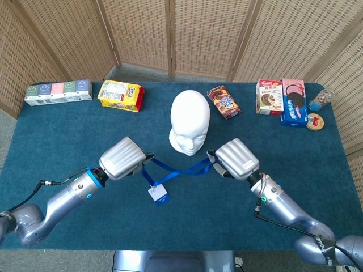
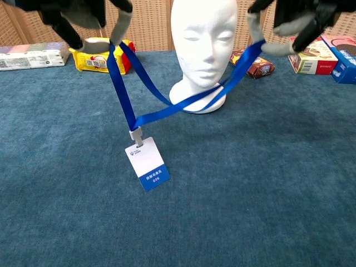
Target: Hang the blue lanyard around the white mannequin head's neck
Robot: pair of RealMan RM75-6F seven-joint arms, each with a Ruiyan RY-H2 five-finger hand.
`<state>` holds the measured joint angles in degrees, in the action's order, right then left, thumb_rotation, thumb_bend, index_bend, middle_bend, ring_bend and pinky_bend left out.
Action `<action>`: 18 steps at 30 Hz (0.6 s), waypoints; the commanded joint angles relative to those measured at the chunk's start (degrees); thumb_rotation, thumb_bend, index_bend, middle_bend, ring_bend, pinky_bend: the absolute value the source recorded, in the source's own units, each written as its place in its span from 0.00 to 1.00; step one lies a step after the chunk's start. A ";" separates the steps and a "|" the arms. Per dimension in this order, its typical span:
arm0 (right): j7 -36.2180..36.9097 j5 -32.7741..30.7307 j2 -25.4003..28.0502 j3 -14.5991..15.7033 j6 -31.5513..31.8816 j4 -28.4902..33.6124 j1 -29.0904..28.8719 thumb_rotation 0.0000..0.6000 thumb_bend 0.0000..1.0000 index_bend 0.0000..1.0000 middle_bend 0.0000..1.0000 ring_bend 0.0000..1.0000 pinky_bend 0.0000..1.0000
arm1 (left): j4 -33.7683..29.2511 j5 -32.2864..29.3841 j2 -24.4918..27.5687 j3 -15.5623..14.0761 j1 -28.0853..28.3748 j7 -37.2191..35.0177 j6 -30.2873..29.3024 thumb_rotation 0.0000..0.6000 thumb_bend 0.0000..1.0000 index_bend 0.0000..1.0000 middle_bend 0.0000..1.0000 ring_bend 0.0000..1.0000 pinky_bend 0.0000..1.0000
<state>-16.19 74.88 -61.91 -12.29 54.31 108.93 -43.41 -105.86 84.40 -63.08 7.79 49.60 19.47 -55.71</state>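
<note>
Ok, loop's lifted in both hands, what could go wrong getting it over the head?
The lanyard loop sags low in front of the head, so it may catch the face rather than clear the crown. The left hand and right hand hold it by fingertips only; it could slip. The swinging badge might snag.

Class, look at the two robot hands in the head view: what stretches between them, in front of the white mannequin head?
The blue lanyard spans from the left hand to the right hand, sagging before the white mannequin head, its white-and-blue badge hanging below.
</note>
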 commanded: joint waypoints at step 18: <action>0.18 -10.59 8.05 -8.90 -3.10 3.55 -7.14 1.00 0.55 0.79 1.00 1.00 1.00 | -2.60 -5.89 7.90 8.46 2.60 -5.45 0.48 1.00 0.44 0.68 1.00 1.00 1.00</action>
<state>-16.05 64.41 -53.92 -21.10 51.26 112.60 -50.45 -108.53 78.64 -55.26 16.12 52.11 14.12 -55.24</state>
